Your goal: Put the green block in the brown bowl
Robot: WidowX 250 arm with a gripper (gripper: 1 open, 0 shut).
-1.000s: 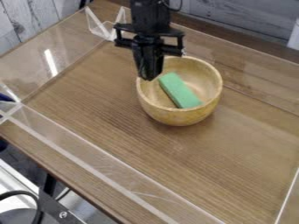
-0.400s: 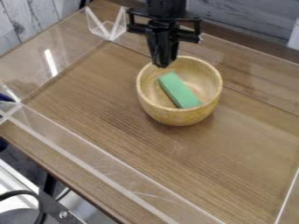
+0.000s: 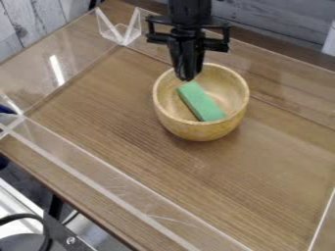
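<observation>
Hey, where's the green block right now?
In the camera view the green block lies inside the brown bowl, right of the table's centre, just below the shut gripper.

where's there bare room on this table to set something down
Bare wood runs wide in front of the brown bowl down to the table's near clear wall, and along its left side. A narrower strip lies right of the bowl. It is crowded only at the bowl: the green block inside, the shut tool over its back rim.

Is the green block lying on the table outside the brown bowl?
No, the green block lies inside the brown bowl, resting against its inner floor, free of the gripper.
</observation>
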